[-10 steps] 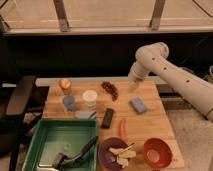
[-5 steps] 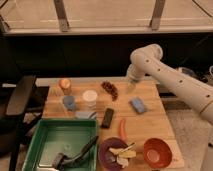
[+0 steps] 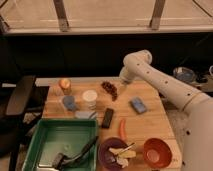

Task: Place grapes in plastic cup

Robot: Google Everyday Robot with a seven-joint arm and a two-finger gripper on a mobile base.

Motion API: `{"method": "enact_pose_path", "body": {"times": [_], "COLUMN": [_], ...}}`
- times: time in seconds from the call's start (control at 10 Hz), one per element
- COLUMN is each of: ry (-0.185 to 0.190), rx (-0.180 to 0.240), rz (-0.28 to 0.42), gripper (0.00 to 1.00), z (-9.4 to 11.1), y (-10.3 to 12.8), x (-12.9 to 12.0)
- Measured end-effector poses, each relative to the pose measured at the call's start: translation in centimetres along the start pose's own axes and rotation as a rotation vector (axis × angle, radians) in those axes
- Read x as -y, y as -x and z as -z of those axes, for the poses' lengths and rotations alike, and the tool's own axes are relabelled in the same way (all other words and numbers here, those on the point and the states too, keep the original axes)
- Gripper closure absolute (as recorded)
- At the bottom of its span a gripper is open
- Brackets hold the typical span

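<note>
I'm looking across a wooden table (image 3: 155,125) beneath dark windows (image 3: 105,15). The gripper (image 3: 123,86) is hovering over the far edge, jaws spread, holding nothing; the grapes (image 3: 110,90) are lying just at its nine o'clock, the plastic cup (image 3: 69,103) sitting well apart at their eight o'clock

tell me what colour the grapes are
The grapes are dark red-maroon, best seen in the camera view; the gripper hangs close beside them.

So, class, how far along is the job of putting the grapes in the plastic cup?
Nothing is done yet: the dark red bunch of grapes lies on the wooden table, outside the small light-blue plastic cup. In hand: the gripper hovers beside the grapes, fingers open. Left: grasp, carry, drop in.
</note>
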Motion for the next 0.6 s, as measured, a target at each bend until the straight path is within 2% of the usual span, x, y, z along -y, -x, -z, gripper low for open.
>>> {"method": "enact_pose_path", "body": {"times": [0.2,0.4,0.6], "ry": [0.017,0.045,0.068], "rx": [0.013,0.034,0.057], "rz": [0.006,-0.014,-0.016], "gripper": [0.35,0.35,0.35], "z": [-2.6,-4.8,-7.1], "y": [0.6,0.2,0.3], "x": [0.8,1.7,1.8]}}
